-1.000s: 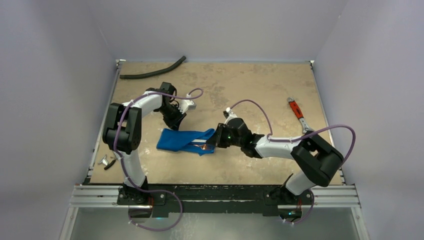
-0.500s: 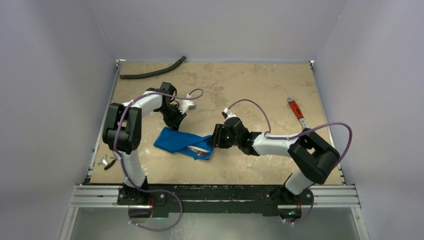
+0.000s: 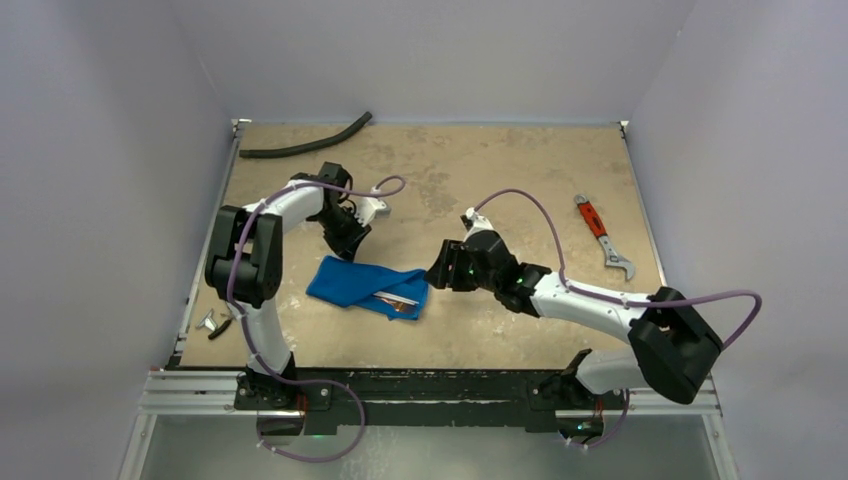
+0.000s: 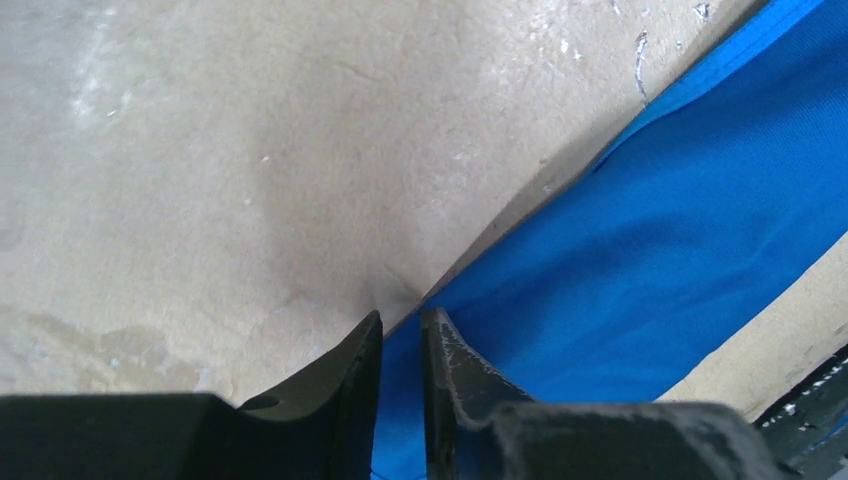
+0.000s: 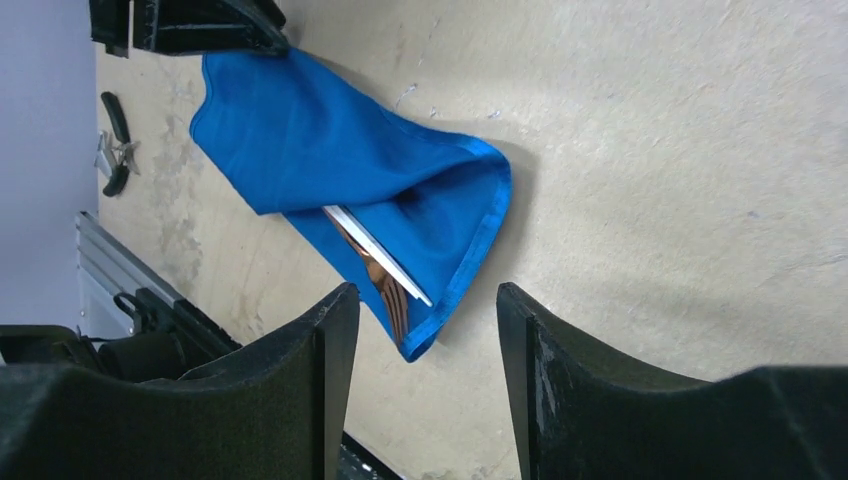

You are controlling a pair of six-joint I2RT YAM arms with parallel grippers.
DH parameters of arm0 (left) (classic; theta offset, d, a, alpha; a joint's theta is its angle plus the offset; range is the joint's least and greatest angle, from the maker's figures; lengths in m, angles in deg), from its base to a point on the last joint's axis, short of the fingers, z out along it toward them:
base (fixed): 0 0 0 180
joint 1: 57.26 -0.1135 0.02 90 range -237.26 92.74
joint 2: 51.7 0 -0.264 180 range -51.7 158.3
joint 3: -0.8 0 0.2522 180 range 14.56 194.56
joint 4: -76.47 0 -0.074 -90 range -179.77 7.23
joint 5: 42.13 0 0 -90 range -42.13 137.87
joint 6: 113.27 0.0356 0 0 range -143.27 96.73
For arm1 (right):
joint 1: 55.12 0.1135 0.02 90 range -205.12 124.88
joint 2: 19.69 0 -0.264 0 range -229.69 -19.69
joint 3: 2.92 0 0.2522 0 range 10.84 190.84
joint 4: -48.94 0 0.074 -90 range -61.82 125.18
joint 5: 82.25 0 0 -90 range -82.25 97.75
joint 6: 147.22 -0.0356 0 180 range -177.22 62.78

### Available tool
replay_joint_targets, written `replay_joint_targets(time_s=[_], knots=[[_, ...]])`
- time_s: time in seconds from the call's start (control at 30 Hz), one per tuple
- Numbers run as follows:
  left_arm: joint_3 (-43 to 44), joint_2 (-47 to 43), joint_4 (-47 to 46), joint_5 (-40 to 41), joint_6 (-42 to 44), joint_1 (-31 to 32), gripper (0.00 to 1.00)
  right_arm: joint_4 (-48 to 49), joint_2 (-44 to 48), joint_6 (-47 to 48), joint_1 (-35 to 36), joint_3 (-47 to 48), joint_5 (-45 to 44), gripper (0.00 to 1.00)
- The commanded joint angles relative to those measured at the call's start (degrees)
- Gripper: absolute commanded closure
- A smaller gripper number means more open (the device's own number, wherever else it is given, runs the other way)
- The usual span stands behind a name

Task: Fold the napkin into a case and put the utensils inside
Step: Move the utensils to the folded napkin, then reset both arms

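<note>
Surface (image 3: 480, 170): a mottled tan board between pale walls, with both arm bases at its near edge.
Napkin (image 3: 355, 280): bright blue cloth folded over into an oblong pouch. It lies flat on the surface left of centre, between the 2 hands, with its open mouth facing the right hand. The right wrist view (image 5: 320, 150) shows the hemmed edge curling round that mouth.
Utensils (image 3: 398, 298): slim metal pieces tucked into the napkin's mouth. The right wrist view (image 5: 385, 265) shows 1 silver strip and 1 copper-toned piece under it. Their near ends show and the rest is hidden beneath the top layer. Whether there are more than 2 I cannot tell.
Left hand (image 3: 345, 245): low at the napkin's far left corner. In its own view (image 4: 400, 318) the 2 fingers are pressed almost together, and the cloth's (image 4: 650, 250) edge lies flat beneath the thin gap between them, so they are not pinching that corner.
Right hand (image 3: 437, 272): just beside the napkin's mouth but apart from it. In its own view (image 5: 425, 290) the fingers are spread wide with nothing between them.
Black hose (image 3: 305, 140): curved, at the far left corner of the surface, well apart from the napkin.
Red-handled wrench (image 3: 597, 228): on the right side of the surface, well apart from both hands.
Small metal and black bits (image 3: 215, 323): by the left edge, near the left arm.
</note>
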Motion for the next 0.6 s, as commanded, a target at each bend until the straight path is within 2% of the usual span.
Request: replay_joint_targets(time_s=[0.0,0.03,0.1,0.27,0.33,0.4,0.47,0.53,0.57], knots=[[5.8,-1.6,3.6,2.1,-2.9,-0.9,0.76,-3.8,2.4,3.0,-1.9,1.9,-2.3,0.41],[7.3,-2.2,4.1,2.3,-3.6,-1.0,0.71,-3.9,2.8,3.4,-2.3,1.8,-2.2,0.39],[10.3,-3.7,5.1,2.8,-5.0,-1.0,0.53,-4.6,3.4,4.4,-3.3,2.1,-2.4,0.36],[16.3,-7.6,3.5,3.6,-10.5,-3.7,0.30,-8.9,5.1,9.7,-6.9,5.6,-5.8,0.25],[16.3,-9.8,0.4,3.1,-13.1,-6.7,0.27,-10.1,6.0,12.0,-10.0,6.6,-7.9,0.18],[13.9,-13.1,-4.4,1.2,-15.9,-10.6,0.26,-11.3,7.0,13.9,-13.6,7.0,-11.8,0.11],[7.3,-17.4,-11.2,-1.1,-18.7,-14.6,0.20,-11.8,7.7,15.0,-18.1,7.3,-18.5,0.07],[0.6,-21.2,-16.7,-2.8,-20.1,-16.8,0.13,-10.7,7.7,15.1,-21.0,6.6,-28.7,0.03],[-3.1,-22.7,-19.1,-2.3,-20.1,-17.0,0.11,-7.1,7.6,17.0,-21.6,5.2,-33.1,0.01]])
